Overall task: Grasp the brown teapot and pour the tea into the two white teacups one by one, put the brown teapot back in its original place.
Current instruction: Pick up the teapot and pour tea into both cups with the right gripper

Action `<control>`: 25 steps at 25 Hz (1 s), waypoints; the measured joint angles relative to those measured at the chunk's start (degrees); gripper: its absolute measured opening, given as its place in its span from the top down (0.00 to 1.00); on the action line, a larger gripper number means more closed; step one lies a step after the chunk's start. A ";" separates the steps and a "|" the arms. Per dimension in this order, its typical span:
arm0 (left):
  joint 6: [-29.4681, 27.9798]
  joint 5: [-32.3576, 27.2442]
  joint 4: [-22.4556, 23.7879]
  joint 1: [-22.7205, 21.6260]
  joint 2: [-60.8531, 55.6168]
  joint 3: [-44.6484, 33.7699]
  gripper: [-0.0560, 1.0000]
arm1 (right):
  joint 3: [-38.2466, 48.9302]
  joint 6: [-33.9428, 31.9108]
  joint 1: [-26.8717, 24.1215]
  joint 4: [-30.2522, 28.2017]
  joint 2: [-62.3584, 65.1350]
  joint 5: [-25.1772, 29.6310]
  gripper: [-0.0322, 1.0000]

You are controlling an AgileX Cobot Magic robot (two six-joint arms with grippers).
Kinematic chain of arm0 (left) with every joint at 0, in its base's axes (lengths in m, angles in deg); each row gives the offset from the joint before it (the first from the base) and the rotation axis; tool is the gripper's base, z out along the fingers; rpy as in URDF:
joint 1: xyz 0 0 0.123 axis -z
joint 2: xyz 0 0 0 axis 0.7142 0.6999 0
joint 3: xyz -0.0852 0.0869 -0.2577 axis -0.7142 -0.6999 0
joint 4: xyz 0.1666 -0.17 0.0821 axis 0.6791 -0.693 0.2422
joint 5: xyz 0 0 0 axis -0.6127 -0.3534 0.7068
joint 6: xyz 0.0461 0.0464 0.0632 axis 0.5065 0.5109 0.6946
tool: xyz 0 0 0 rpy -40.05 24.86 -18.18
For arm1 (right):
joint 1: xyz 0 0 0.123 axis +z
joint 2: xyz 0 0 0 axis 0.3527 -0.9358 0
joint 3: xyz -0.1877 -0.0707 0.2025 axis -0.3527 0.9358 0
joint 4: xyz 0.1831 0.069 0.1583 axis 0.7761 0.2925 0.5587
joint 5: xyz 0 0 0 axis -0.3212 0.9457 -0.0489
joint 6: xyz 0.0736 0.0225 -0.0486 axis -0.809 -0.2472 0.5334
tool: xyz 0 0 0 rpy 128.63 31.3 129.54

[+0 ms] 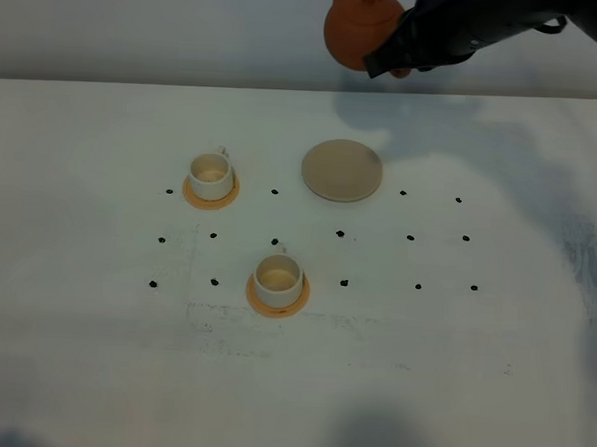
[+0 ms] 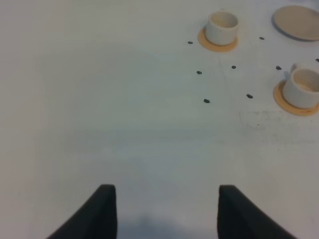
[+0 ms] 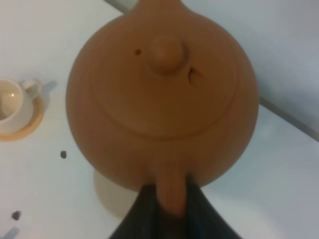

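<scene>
My right gripper [image 1: 387,60] is shut on the handle of the brown teapot [image 1: 357,26] and holds it high in the air, above and behind the beige round coaster [image 1: 341,170]. In the right wrist view the teapot [image 3: 162,94] fills the frame, lid knob up, its handle between my fingers [image 3: 144,209]. One white teacup [image 1: 210,175] on its orange saucer stands left of the coaster; the other teacup [image 1: 278,278] stands nearer the front. My left gripper [image 2: 167,209] is open and empty over bare table, with both cups [image 2: 222,27] [image 2: 304,87] ahead of it.
Small black dots [image 1: 340,233] mark a grid on the white table [image 1: 471,373]. The table's far edge [image 1: 136,83] runs behind the coaster. Part of the coaster shows under the teapot in the right wrist view [image 3: 107,191].
</scene>
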 joint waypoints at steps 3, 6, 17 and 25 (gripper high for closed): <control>0.00 0.00 0.00 0.00 0.00 0.00 0.50 | 7.73 0.00 0.00 0.11 5.82 -3.60 0.89; 0.00 0.00 0.00 0.00 0.00 0.00 0.50 | 15.56 0.00 0.00 0.39 10.43 -6.43 0.89; 0.00 0.00 0.00 0.00 0.00 0.00 0.50 | 35.06 0.13 0.00 1.32 18.23 -13.86 0.89; 0.00 0.00 0.00 0.00 0.00 0.00 0.50 | 48.69 0.19 1.85 2.37 23.88 -26.77 0.89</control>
